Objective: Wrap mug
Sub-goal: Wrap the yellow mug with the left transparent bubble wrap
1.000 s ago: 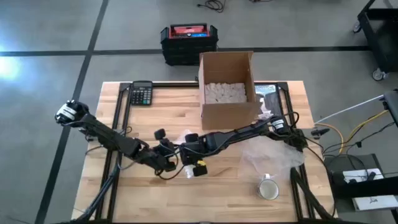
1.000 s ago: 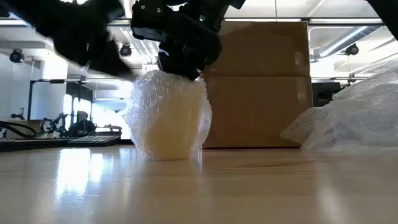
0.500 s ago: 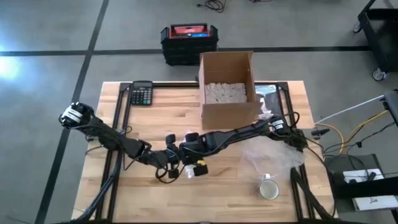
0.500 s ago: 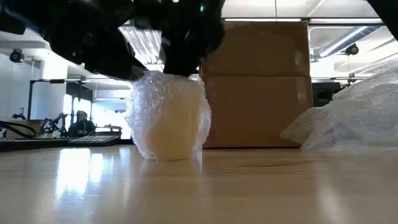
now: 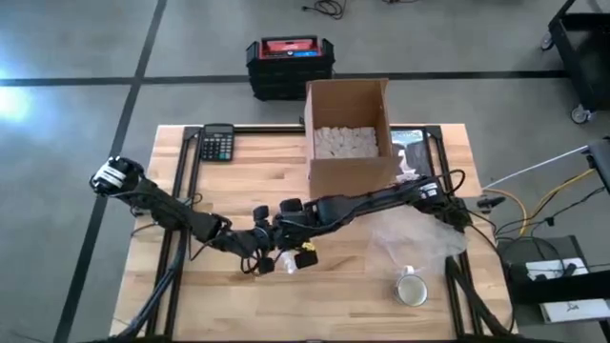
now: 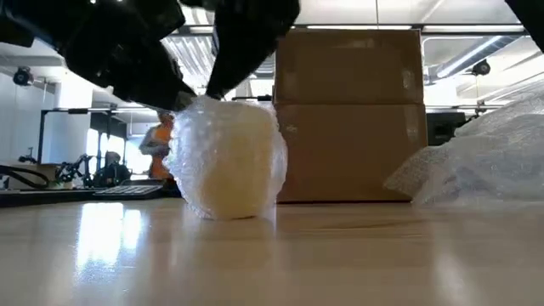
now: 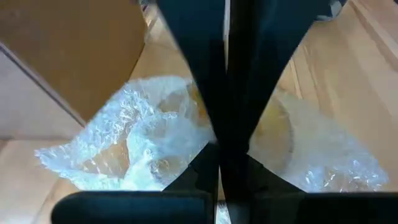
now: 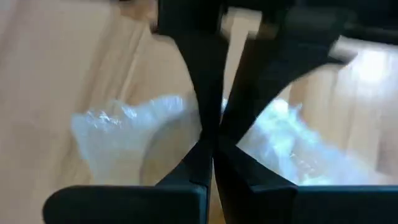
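At mid-worktop (image 5: pixel 229 181), I log one bubble-wrapped mug (image 6: pixel 228 157), upright, directly beneath both tools: left tool (image 5: pixel 271 253) pressed together, right tool (image 5: pixel 284 240) likewise together.

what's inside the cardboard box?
The high view shows the cardboard box open-topped, with pale, crumpled packing material covering its floor. Anything underneath that layer is hidden, and the low view shows only the box's closed side.

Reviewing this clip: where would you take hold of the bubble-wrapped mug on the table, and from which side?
Probably from above, at the loose gathered wrap at the top of the bubble-wrapped mug. It stands upright on the table, its sides are bulgy and soft, and both the left gripper and right gripper already meet there.
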Controlling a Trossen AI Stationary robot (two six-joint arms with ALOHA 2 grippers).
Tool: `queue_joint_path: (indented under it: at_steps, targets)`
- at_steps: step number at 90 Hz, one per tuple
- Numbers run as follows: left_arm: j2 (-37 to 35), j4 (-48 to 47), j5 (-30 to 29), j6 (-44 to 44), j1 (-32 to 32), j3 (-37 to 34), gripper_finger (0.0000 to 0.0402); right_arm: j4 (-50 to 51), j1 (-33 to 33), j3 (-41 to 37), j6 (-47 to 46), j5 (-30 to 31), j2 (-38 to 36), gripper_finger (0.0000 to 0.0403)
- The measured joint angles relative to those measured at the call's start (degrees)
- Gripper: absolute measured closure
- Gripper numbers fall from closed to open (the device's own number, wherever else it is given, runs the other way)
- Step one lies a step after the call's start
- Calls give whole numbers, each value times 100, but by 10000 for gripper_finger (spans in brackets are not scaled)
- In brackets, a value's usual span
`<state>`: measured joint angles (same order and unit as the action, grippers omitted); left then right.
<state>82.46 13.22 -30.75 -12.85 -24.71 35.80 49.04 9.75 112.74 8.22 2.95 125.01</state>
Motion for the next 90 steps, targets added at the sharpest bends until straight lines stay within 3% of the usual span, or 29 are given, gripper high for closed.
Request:
queue_joint_path:
  at_steps: [27,57,72,90]
  targets:
    - [-45,-230,71,37,0,327,401,-485,-12,-900,-269,37,35,403]
    - [-21,-995,71,39,-20,679,401,-522,-23,-983,-316,11,25,403]
    - [-104,-1848,2,-120,-42,916,401,-451,13,-937,-377,25,-82,403]
    - [3,-1824,-81,-129,0,861,401,-534,41,-924,-370,-3,-91,403]
